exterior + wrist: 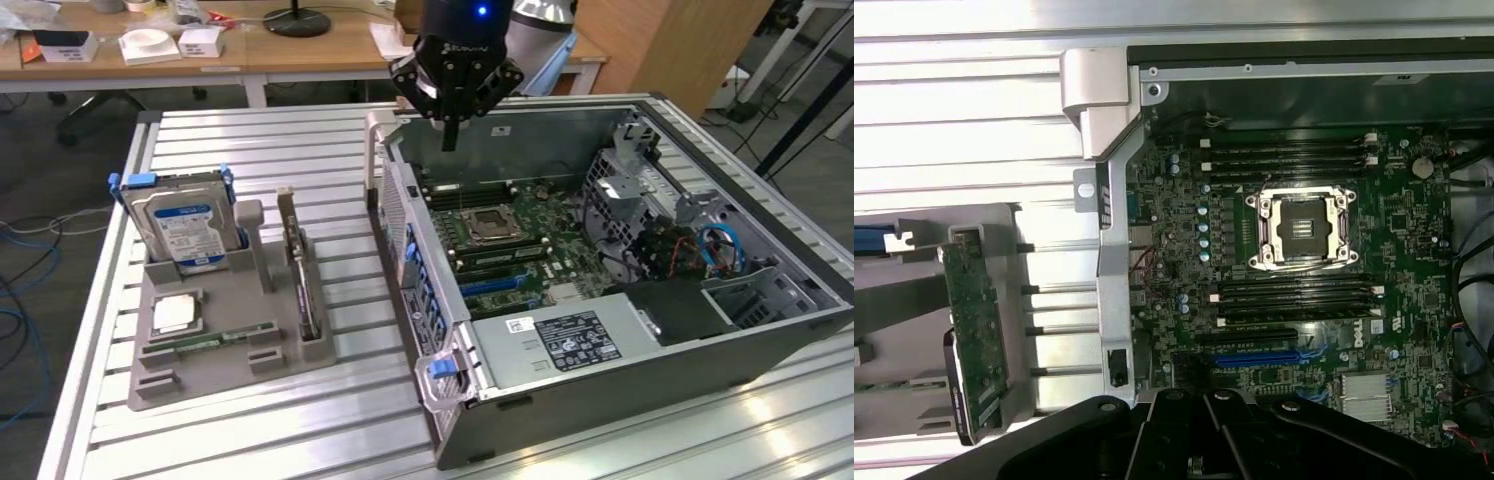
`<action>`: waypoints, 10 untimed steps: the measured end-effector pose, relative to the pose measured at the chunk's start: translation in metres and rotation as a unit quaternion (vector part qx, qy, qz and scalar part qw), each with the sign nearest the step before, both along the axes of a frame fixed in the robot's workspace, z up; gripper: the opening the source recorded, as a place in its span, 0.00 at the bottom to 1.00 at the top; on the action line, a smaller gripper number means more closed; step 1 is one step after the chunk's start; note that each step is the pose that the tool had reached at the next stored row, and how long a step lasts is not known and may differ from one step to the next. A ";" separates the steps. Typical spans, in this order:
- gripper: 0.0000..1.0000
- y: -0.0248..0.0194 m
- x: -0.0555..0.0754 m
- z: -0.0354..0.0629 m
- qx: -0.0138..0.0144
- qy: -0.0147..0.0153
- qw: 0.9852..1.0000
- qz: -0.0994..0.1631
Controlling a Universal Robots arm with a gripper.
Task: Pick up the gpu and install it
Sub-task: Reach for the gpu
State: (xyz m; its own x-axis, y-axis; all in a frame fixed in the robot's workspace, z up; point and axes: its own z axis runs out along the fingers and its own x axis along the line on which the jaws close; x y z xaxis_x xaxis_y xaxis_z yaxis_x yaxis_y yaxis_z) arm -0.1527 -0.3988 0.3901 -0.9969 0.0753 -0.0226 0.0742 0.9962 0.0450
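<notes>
The gpu (300, 272) stands on edge in a slot of the grey holder (254, 290), at the exterior view's left of the open computer case (400, 215). In the wrist view the gpu (974, 330) shows its circuit-board side beside the case wall. My gripper (450, 138) hangs over the far edge of the case, above the motherboard (514, 245), well apart from the gpu. Its fingers are shut together and hold nothing. The gripper (1206, 420) looks down on the motherboard (1304, 300) with its blue slot (1254, 357).
A silver hard drive (187, 225) with a blue label stands upright in the holder's far end. A processor chip (174, 315) and a memory stick (214, 340) lie on the holder. Desks with boxes (150, 45) stand behind the slatted metal table (267, 430).
</notes>
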 end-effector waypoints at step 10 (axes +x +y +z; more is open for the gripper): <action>0.11 0.0000 -0.005 -0.0004 0.000 0.000 1.000 0.000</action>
